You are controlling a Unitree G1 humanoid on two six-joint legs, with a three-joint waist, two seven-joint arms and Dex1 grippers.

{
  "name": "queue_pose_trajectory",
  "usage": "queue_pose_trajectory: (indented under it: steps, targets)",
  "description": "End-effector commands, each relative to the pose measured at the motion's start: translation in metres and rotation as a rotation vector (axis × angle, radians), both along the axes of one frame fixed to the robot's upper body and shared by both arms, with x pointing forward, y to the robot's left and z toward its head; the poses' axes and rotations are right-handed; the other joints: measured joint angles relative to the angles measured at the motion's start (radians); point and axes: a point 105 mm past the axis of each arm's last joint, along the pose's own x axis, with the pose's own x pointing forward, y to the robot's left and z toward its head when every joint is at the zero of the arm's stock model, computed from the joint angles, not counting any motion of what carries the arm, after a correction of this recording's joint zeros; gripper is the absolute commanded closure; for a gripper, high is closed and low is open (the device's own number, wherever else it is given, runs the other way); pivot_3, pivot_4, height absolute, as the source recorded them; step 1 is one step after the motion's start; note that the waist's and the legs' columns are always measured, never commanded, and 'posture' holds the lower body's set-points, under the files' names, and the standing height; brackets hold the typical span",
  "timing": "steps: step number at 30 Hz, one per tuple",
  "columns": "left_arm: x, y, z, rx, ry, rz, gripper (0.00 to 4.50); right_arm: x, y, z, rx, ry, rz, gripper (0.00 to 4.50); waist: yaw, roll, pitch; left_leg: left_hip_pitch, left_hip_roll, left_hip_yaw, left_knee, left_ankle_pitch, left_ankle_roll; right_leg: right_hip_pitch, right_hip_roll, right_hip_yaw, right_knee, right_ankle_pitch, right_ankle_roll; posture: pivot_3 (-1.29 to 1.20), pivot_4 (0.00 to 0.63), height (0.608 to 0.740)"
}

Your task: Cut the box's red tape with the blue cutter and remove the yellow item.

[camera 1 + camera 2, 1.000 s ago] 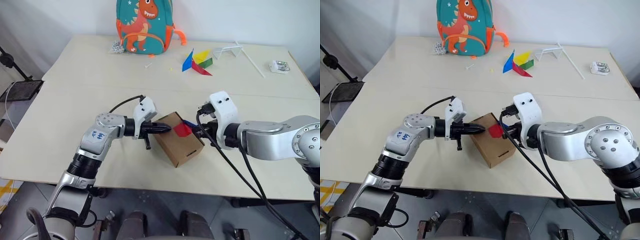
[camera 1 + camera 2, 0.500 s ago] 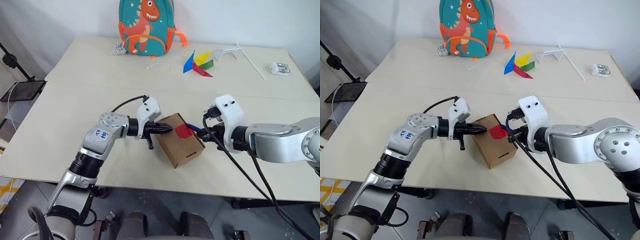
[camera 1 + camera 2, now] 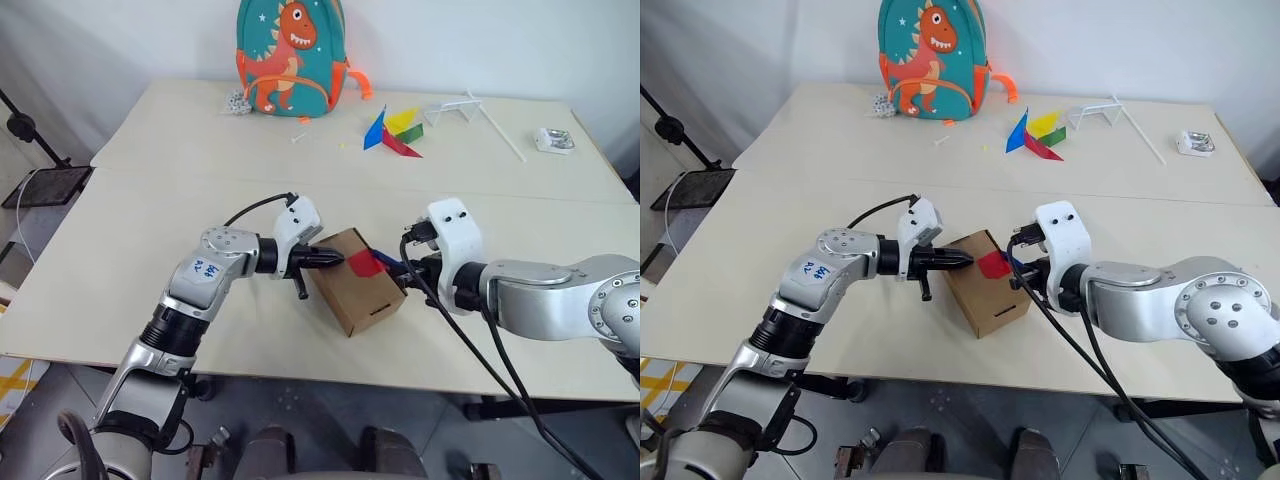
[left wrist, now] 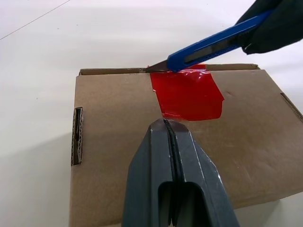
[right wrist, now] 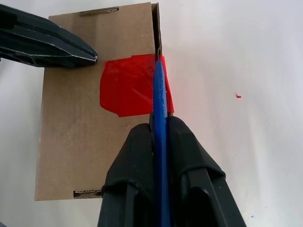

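Right tool (image 5: 158,125) is clenched on the blue cutter (image 4: 213,43), which you have angled so its blade tip sits at the box's far top edge, right at the upper margin of the red tape (image 4: 188,93). Left tool (image 4: 169,137) is clenched with nothing between its fingers; its closed tip presses on the box's top face, just short of the tape's near edge, and reads as bracing the carton.

Box (image 3: 358,279) lies on the counter (image 3: 180,210) between your two arms, close to the counter's front edge, lid flap shut. Tape is a patch across the top face and folded over the far edge; it is slit along that edge, with the blade in the seam. Judgement: the cutter is placed and the cut is made or nearly so.

Yellow item: not seen, presumably inside the box.

Status, judged:
- cutter in hand: done
- box steadied: done
- tape cut: done or nearly done
- flap open, yellow item out: left

Beyond the box, toward the counter's back edge: a paper pinwheel (image 3: 397,127), a white frame with a rod (image 3: 470,108), a small grey object (image 3: 554,139) off to the right, and farthest back a dinosaur backpack (image 3: 293,55). All well apart from the box.
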Motion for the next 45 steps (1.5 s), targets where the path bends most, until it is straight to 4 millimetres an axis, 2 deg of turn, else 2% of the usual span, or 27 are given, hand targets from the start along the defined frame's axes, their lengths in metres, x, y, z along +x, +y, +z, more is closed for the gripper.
queue_pose_trajectory:
  steps: [1,11,25,31,45]
  targets:
    - [-0.005,0.003,-0.037,0.088,0.118,0.034,4.5,-0.012,0.003,-0.016,-0.021,0.063,0.038,4.37,0.0,0.0,0.0,0.0,0.0,0.0,0.0,0.0,0.0,0.0,0.0,0.0,0.0,0.0,0.0,0.0,0.15,0.74]
    - [-0.007,0.004,-0.04,0.09,0.129,0.043,4.5,-0.019,-0.009,-0.018,-0.057,0.091,0.068,4.37,0.004,0.0,0.0,0.0,0.0,0.0,-0.001,0.0,0.0,0.0,0.0,0.0,-0.002,0.0,0.0,0.0,0.15,0.74]
    - [-0.008,0.003,-0.042,0.091,0.139,0.046,4.5,-0.025,-0.004,-0.024,-0.012,0.098,0.057,4.37,0.004,0.0,0.0,0.002,0.0,0.0,-0.001,0.0,0.001,0.002,0.0,0.0,-0.003,0.0,0.0,0.0,0.15,0.74]
    - [-0.009,0.002,-0.044,0.096,0.147,0.044,4.5,-0.032,-0.01,-0.028,-0.025,0.102,0.033,4.37,0.004,0.001,-0.001,0.011,0.0,0.0,-0.006,-0.001,0.002,0.012,0.0,-0.001,-0.009,0.0,0.0,0.0,0.15,0.74]
    - [-0.012,-0.002,-0.048,0.1,0.163,0.036,4.5,-0.044,-0.023,-0.03,-0.062,0.12,0.037,4.37,0.016,0.003,-0.002,0.011,0.0,-0.001,-0.008,-0.002,0.002,0.014,0.0,-0.003,-0.014,0.0,0.0,0.0,0.15,0.74]
